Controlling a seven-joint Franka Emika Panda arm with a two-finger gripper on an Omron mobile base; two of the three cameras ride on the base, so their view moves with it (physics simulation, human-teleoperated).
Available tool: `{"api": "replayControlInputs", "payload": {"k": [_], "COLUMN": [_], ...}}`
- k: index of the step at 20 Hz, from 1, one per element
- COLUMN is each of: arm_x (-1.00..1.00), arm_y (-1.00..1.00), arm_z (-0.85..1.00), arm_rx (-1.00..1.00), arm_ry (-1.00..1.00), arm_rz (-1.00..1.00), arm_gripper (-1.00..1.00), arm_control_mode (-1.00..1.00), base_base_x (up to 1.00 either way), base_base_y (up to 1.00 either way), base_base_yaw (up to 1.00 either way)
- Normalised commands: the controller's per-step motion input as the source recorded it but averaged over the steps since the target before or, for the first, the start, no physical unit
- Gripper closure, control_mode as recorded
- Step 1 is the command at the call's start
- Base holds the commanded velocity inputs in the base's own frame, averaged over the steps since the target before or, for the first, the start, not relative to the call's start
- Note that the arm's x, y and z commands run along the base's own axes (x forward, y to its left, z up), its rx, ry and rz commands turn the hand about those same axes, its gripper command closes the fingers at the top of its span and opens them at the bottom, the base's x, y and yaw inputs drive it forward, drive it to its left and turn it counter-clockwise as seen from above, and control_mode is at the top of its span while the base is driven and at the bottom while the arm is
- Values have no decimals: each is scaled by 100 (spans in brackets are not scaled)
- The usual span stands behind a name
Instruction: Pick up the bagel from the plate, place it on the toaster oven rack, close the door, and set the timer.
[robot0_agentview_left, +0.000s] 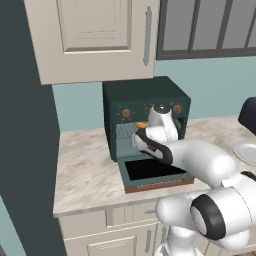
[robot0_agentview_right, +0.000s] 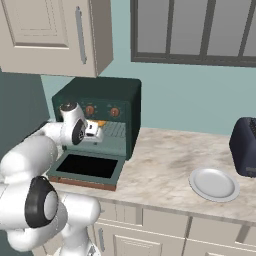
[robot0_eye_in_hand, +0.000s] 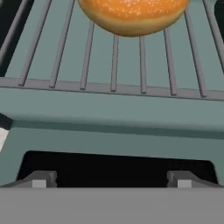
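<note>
The orange-brown bagel (robot0_eye_in_hand: 131, 15) lies on the pale grey wire rack (robot0_eye_in_hand: 113, 65) inside the dark green toaster oven (robot0_agentview_left: 142, 97). My gripper (robot0_eye_in_hand: 111, 180) is open just in front of the rack, fingertips spread wide with nothing between them, and the bagel sits beyond them. From the base views the bagel (robot0_agentview_left: 141, 124) (robot0_agentview_right: 101, 122) shows as an orange spot at the oven mouth beside my gripper (robot0_agentview_right: 96, 131). The door (robot0_agentview_left: 152, 172) (robot0_agentview_right: 87, 167) hangs open, flat, with its black glass facing up. The white plate (robot0_agentview_right: 214, 184) (robot0_agentview_left: 247, 152) is bare on the counter to the right.
Orange knobs (robot0_agentview_right: 114, 112) sit on the oven's front panel above the opening. A dark toaster (robot0_agentview_right: 245, 145) stands at the far right behind the plate. Cream cabinets (robot0_agentview_left: 95, 35) hang above the oven, and a dark wall (robot0_agentview_left: 25, 125) bounds the counter's left.
</note>
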Motion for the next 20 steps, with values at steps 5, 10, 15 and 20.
{"api": "replayControlInputs", "payload": {"k": [5,10,15,20], "arm_x": [-100,-82,-49,-23], "arm_y": [2,22,50,66], "arm_z": [40,84,91,65], "arm_rx": [0,0,-2,-15], "arm_ry": [4,16,22,20], "arm_rz": [0,3,9,9], "arm_gripper": [-100,-100,-100,-100], "arm_control_mode": [-100,-100,-100,-100], "base_base_x": [0,0,0,0], "base_base_y": [0,0,0,0], "base_base_yaw": [0,0,0,0]}}
